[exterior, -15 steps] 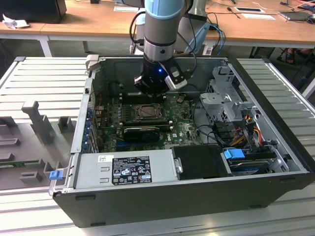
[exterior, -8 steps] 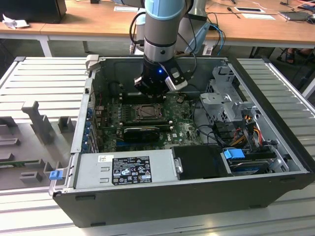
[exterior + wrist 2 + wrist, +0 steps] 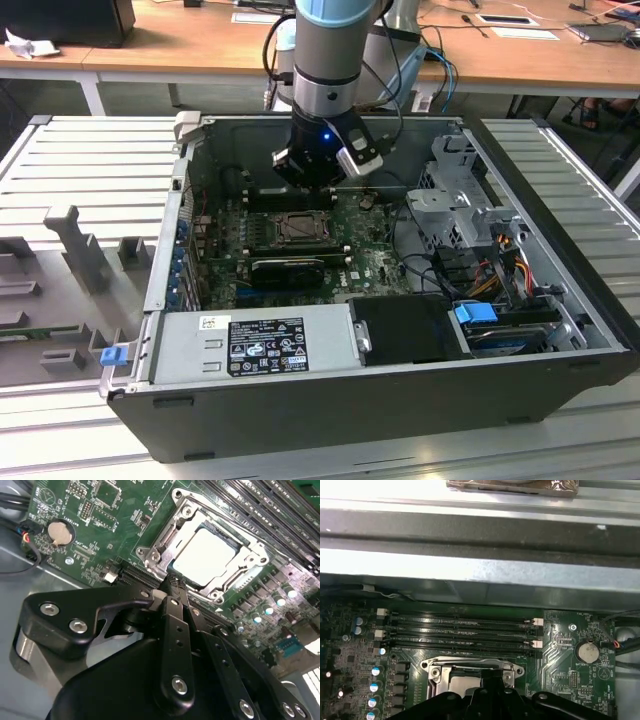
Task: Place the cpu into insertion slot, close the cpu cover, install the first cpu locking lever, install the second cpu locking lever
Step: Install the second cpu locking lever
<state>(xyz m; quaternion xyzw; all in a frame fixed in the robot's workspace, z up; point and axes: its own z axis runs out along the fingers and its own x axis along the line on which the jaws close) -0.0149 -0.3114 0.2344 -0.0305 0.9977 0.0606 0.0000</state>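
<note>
The dark grey sheet-metal computer case [image 3: 330, 400] lies open on the ribbed grey table [image 3: 90, 160], its green circuit board [image 3: 95, 525] speckled with small parts. The pale, smooth square cpu [image 3: 205, 555] sits in the silver-rimmed square insertion slot [image 3: 150, 555], framed by the thin silvery metal cpu cover [image 3: 245, 562]. The matte black claw [image 3: 172, 587], fingers pressed together and holding nothing, hangs at the slot's edge.

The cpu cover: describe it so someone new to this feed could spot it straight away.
Inside the open computer case, find the green motherboard beside the long black memory slots. The cpu cover is the silvery metal frame lying flat there, its window showing the pale cpu, just ahead of the gripper.
</note>
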